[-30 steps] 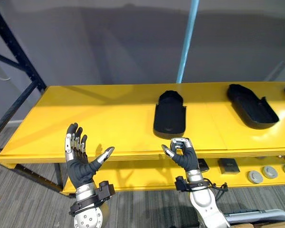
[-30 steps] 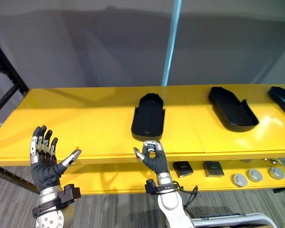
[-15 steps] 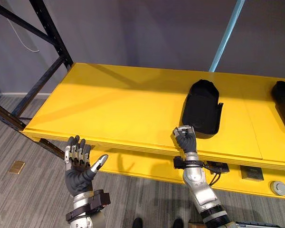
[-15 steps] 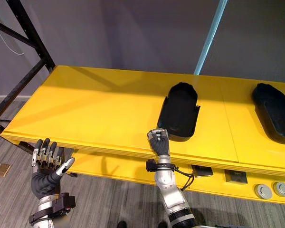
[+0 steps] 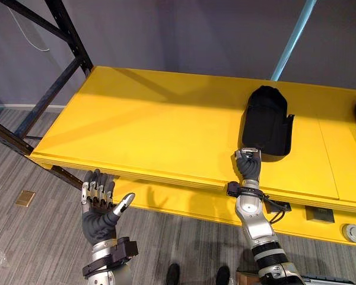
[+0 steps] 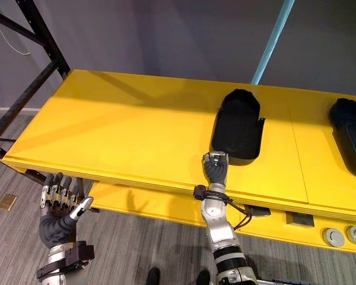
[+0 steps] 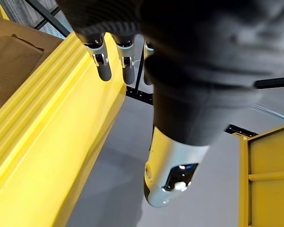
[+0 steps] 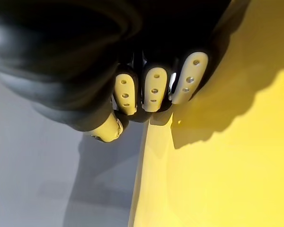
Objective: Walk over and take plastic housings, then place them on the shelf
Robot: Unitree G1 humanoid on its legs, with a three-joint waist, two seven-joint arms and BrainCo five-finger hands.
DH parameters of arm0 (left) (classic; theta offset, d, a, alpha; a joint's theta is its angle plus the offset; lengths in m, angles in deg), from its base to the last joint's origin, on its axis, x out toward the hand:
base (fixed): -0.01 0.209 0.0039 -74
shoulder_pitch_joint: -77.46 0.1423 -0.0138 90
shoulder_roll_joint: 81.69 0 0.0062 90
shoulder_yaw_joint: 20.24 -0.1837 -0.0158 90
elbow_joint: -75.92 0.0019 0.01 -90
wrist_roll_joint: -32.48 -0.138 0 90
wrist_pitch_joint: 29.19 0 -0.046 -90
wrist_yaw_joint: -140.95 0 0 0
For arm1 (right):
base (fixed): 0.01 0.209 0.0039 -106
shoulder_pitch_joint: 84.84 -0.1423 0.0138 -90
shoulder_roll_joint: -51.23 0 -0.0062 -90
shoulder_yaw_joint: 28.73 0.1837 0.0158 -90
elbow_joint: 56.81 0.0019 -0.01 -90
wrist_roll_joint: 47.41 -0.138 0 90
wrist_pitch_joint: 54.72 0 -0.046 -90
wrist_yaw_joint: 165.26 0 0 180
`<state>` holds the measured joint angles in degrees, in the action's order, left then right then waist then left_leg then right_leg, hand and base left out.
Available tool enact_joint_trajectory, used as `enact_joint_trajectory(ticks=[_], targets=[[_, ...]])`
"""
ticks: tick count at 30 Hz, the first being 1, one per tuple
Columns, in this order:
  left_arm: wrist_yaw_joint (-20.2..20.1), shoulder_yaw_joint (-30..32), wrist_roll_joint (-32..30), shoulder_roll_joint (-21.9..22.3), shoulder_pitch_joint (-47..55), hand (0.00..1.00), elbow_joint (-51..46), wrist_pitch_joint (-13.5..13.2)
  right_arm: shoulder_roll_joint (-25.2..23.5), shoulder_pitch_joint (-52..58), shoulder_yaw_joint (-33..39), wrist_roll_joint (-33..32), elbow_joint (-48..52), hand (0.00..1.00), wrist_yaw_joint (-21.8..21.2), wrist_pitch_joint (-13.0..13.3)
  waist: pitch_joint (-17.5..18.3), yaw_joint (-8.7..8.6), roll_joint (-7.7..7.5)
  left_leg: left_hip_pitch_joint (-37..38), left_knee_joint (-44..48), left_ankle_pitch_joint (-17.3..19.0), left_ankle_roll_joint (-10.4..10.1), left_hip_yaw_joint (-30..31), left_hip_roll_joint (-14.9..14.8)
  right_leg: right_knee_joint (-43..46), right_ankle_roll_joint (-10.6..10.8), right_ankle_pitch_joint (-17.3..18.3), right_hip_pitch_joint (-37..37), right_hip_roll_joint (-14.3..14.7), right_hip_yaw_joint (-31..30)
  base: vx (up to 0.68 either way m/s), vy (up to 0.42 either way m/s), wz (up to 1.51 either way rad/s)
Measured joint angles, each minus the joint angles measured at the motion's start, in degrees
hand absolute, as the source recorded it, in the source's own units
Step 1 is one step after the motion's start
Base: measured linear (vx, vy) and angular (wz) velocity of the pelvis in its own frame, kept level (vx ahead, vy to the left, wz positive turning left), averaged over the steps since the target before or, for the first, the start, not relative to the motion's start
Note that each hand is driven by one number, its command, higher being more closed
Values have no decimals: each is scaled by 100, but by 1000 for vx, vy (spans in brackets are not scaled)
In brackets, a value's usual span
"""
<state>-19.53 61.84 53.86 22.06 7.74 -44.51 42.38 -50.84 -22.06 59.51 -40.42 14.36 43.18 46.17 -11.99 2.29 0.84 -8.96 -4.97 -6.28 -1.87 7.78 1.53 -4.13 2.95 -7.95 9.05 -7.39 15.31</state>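
- Seeing the black plastic housing [image 5: 266, 124] lying flat on the top board of the yellow shelf [image 5: 148, 124], a little way back from the front edge.
- Spotting a second housing [image 6: 350, 133] further along the same board, well apart from the first one.
- Finding the right hand [image 5: 248, 166] right at the near end of the first housing, fingers curled into a fist and holding nothing. Not being able to tell if it is touching the housing.
- Guessing that the picking up of this housing is about to start.
- Doing it well means opening the fist, then closing the fingers on the housing to pick it up, nice and slow. No bumping the housing, no dragging it toward the edge.
- Noticing the left hand [image 5: 99, 202] low down in front of the shelf, fingers straight and spread, holding nothing.
- Glimpsing small round grey parts [image 6: 330, 237] on the lower board.
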Motion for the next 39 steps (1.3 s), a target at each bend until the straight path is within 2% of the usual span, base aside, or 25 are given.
enact_joint_trajectory(ticks=[3, 5, 6, 8, 10, 15, 16, 17, 18, 20, 21, 22, 24, 25, 26, 27, 28, 29, 31, 32, 34, 35, 37, 38, 39], targets=[[-19, -38, -4, 2, -49, 0, 0, 1, -5, 174, -17, -2, 227, 100, -69, -10, -11, 5, -4, 1, 0, -6, 4, 9, 11, 7, 1, 1, -2, -11, 12, 0, -3, 1], [-19, -39, -13, 3, -112, 0, 1, 2, -49, 1063, -194, -1, 1307, 100, -245, -8, -15, -8, -11, 9, 2, -7, 5, 21, 15, 6, 9, 8, -22, -15, 44, 11, -9, 5], [-19, -40, -15, 3, -149, 0, 2, 4, -48, 1341, -275, 2, 1603, 0, -321, -4, -16, -25, -13, 17, 2, -7, 5, 20, 17, 6, 12, 11, -30, -17, 58, 0, 0, 0], [-18, -32, -25, -11, -238, 0, 5, 7, -57, 2192, -528, 6, 2427, 0, -544, 13, -33, -179, -45, 97, 2, -5, 6, -6, 16, 9, 17, 19, -99, -18, 30, 14, -6, -17], [-17, -60, -165, -93, -384, 0, 38, 14, -204, 3220, -877, 9, 3226, 0, -907, 183, -62, -371, -229, 440, 1, 156, -30, -557, -66, 161, 16, 56, -114, 60, -495, 19, -11, -101], [-33, -326, -364, -214, -426, 0, 262, 15, -195, 4178, -938, -11, 3544, 0, -1346, 388, 200, -634, -445, 956, 367, 816, -161, -1759, -259, 274, 42, 125, -134, 376, -1779, 4, -2, -142], [-35, -384, -364, -211, -479, 0, 417, 32, -152, 4323, -820, -79, 3544, 0, -1400, 388, 230, -719, -446, 797, 1095, 1289, -234, -1664, -299, 342, 39, 125, -137, 465, -2094, 6, 64, -162], [-48, -435, -364, -157, -488, 0, 451, 57, -53, 4388, -662, -134, 3526, 0, -1416, 384, 293, -679, -382, 539, 2053, 1727, -107, -965, -280, 414, 12, 121, -73, 675, -2484, 40, 81, -165], [-60, -440, -364, -125, -464, 0, 458, 58, 21, 4389, -579, -141, 3522, 0, -1416, 384, 319, -654, -346, 454, 2426, 1910, -71, -496, -275, 442, -11, 101, -55, 800, -2714, 83, 119, -197], [-111, -517, -363, -97, -469, 0, 549, 70, 247, 4477, -228, -198, 3524, 0, -1417, 383, 481, -637, -98, 439, 3091, 2487, -329, 1063, -160, 530, 17, 77, 40, 1158, -3339, 113, 167, -183], [-139, -560, -364, -79, -490, 0, 582, 69, 271, 4559, -128, -201, 3529, 0, -1420, 383, 576, -685, -39, 453, 3089, 2594, -299, 1195, -136, 565, 42, 60, 132, 1213, -3487, 59, 233, -147], [-184, -672, -364, -70, -611, 0, 660, 55, 250, 4680, 42, -212, 3532, 0, -1415, 380, 653, -787, 23, 458, 3032, 2710, -111, 1192, -72, 624, 117, -99, 333, 1269, -3758, 6, 255, -149], [-240, -707, -360, -61, -865, 0, 836, 56, 202, 4776, 85, -212, 3548, 0, -1435, 374, 584, -749, -96, 436, 3011, 2710, -45, 560, 88, 656, 370, -361, 594, 1300, -4436, -95, 250, -189], [-280, -708, -357, -63, -979, 0, 954, 59, 209, 4702, 48, -211, 3537, 0, -1485, 365, 546, -748, -152, 369, 3014, 2676, 18, -77, 114, 422, 458, -773, 673, 1271, -4639, -254, 196, -190], [-316, -699, -350, -76, -1044, 0, 1002, 58, 207, 4643, 58, -211, 3504, 0, -1504, 357, 526, -752, -168, 342, 2981, 2621, 150, -360, 71, 157, 481, -1156, 700, 1267, -4501, -336, 142, -223], [-422, -694, -324, -149, -1280, 0, 1098, 48, 190, 4469, 109, -207, 3399, 0, -1505, 352, 464, -780, -184, 364, 2639, 2505, 444, -869, 24, -3, 315, -1463, 851, 1207, -3243, -268, 53, -175], [-511, -714, -288, -148, -1524, 0, 1256, 58, 197, 4377, 192, -207, 3311, 0, -1511, 329, 430, -741, -210, 385, 2447, 2378, 564, -1181, 8, 190, 71, -1110, 933, 1086, -2072, -213, 41, -218], [-582, -712, -234, -61, -1711, 0, 1306, 64, 244, 4129, 287, -208, 3128, 0, -1561, 280, 345, -663, -63, 384, 2315, 2262, 572, -1658, -161, 558, -390, -592, 844, 977, -1084, -112, 67, -180], [-652, -765, -170, -34, -1895, 0, 1306, 64, 243, 3905, 394, -209, 2903, 0, -1613, 273, 258, -659, 88, 316, 2387, 2257, 572, -1955, -370, 1022, -240, -9, 685, 831, -1083, -92, 62, -134], [-755, -874, 6, -50, -2081, 0, 1345, 63, 246, 3757, 411, -216, 2678, 0, -1627, 240, 246, -632, 95, 262, 2427, 2253, 565, -2173, -488, 1598, -120, 569, 681, 506, -942, -85, 5, -85], [-868, -1012, 156, -60, -2145, 0, 1377, 70, 244, 3612, 387, -219, 2478, 0, -1645, 160, 246, -603, 95, 258, 2405, 2214, 497, -2362, -600, 1956, -61, 884, 549, 51, -644, -61, -70, -71], [-879, -1084, 218, -76, -2187, 0, 1382, 88, 247, 3537, 392, -226, 2379, 0, -1671, 129, 250, -563, 81, 250, 2341, 2160, 403, -2450, -657, 1937, 4, 923, 454, -180, -463, -27, -82, -47], [-908, -1162, 218, -123, -2238, 0, 1383, 104, 246, 3455, 370, -261, 2342, 0, -1721, 102, 259, -449, 23, 247, 2215, 2056, 237, -2595, -698, 1621, 57, 883, 344, -361, -351, -29, -204, -42], [-937, -1159, 217, -186, -2244, 0, 1403, 114, 246, 3326, 316, -294, 2207, 0, -1764, 88, 280, -418, -60, 239, 2135, 1971, 105, -2662, -711, 1213, 425, 741, 209, -378, -384, -13, -308, -37], [-962, -1162, 216, -174, -2245, 0, 1471, 118, 274, 3248, 307, -301, 2120, 0, -1787, 54, 276, -417, -8, 225, 2097, 1909, 24, -2653, -794, 1077, 424, 671, 140, -287, -374, 18, -309, -15]])
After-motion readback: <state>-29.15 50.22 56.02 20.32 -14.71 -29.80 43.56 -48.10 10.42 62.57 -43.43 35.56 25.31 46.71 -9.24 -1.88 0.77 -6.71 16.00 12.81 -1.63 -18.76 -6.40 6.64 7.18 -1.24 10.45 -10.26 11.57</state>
